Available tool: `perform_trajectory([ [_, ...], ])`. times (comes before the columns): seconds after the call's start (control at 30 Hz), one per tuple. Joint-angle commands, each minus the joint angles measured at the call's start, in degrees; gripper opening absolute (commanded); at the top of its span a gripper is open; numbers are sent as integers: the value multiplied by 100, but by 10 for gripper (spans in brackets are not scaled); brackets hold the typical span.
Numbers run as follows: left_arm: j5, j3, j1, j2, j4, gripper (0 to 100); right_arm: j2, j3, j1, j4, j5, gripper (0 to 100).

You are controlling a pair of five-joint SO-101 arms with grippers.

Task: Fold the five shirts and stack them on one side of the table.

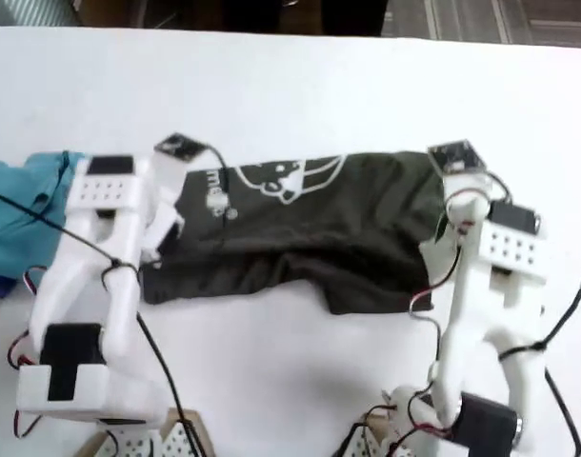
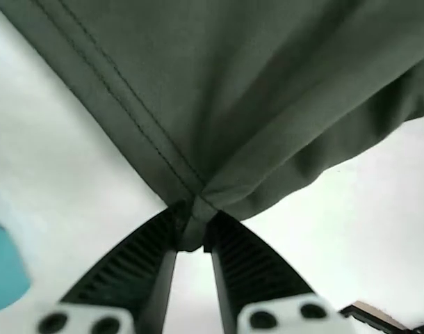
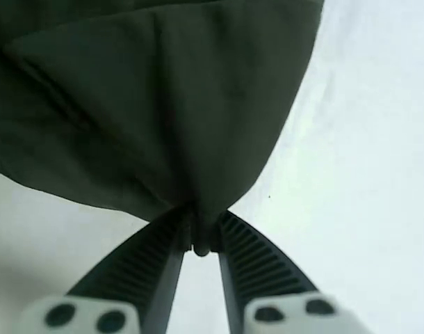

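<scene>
Shirt (image 1: 300, 228), dark, lies crumpled on the bench (image 1: 290, 86); left hand (image 2: 192, 233) and right hand (image 3: 201, 240) each clamp an opposite edge, likely to lift and spread it for folding. Teal shirt (image 1: 19, 214) lies beside the left arm.

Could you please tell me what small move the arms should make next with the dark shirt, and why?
Probably lift both ends together a little and draw them apart to tauten the shirt. The left gripper and right gripper are each shut on a bunched bit of it, and it lies rumpled on the table.
</scene>
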Motion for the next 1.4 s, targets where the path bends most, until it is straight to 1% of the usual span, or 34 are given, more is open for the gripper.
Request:
perform_trajectory([
  [0.0, -70, 505, -62, -308, -378, 27, -391, 325, 84, -171, 35, 20],
  [0.13, -70, 637, -79, -325, -387, 27, -426, 202, 92, -119, 0, 20],
  [0.23, -70, 558, -281, -325, -369, 27, -426, -281, 136, 224, 9, 20],
  [0.4, -114, 119, -589, -325, 105, 27, -374, -1380, 418, 840, 26, 20],
  [0.5, -281, -48, -598, -325, 360, 27, -374, -1495, 426, 1077, 35, 20],
  [0.67, -308, 180, -554, -281, 273, 27, -365, -1073, 444, 1103, 44, 20],
  [0.87, -316, 1051, -554, -281, -387, 27, -374, 264, 426, 286, 44, 20],
  [0.97, -316, 1262, -554, -281, -677, 27, -374, 738, 426, -110, 44, 20],
  [1.2, -316, 1262, -554, -299, -862, 29, -391, 703, 426, -215, 35, 22],
  [1.27, -308, 1103, -554, -290, -721, 59, -400, 571, 426, -66, 9, 57],
  [1.37, -308, 629, -563, -308, -316, 167, -418, 273, 409, 259, 35, 168],
])
